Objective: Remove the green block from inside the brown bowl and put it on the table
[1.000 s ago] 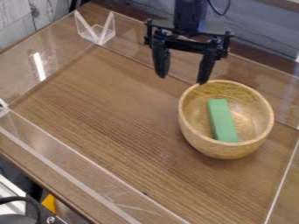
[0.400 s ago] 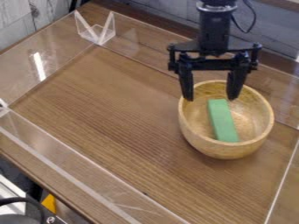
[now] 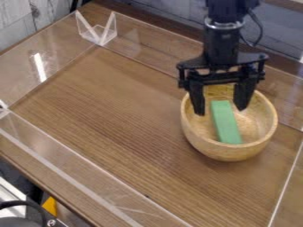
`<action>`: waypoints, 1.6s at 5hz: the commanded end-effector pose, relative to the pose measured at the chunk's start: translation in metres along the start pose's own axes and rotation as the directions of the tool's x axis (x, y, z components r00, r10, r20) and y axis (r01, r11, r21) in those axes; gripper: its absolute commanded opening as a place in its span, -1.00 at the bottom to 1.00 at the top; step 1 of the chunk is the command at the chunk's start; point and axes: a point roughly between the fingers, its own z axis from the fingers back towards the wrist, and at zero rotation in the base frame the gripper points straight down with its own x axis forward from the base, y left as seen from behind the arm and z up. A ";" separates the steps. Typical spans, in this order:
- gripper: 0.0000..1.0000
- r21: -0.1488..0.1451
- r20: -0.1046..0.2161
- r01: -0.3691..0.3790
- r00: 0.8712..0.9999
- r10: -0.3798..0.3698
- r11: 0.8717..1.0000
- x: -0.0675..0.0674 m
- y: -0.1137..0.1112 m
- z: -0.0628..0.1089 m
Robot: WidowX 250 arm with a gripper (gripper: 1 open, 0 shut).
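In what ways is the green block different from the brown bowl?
The green block is a small, flat, straight-edged bar; the brown bowl is round, hollow and much larger. The block is plain green, the bowl light tan wood. The block lies inside; the bowl rests on the table.

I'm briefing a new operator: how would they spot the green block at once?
Find the round tan brown bowl on the right of the table, beneath the open gripper. Inside lies the green block, a flat bar and the only green thing there.
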 end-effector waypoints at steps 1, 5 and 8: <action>1.00 -0.030 0.026 -0.022 0.999 0.023 0.999 0.000 -0.008 0.001; 1.00 -0.049 0.020 -0.072 0.997 0.073 0.996 0.006 -0.019 -0.010; 1.00 -0.064 0.023 -0.096 0.995 0.098 0.993 0.007 -0.023 -0.006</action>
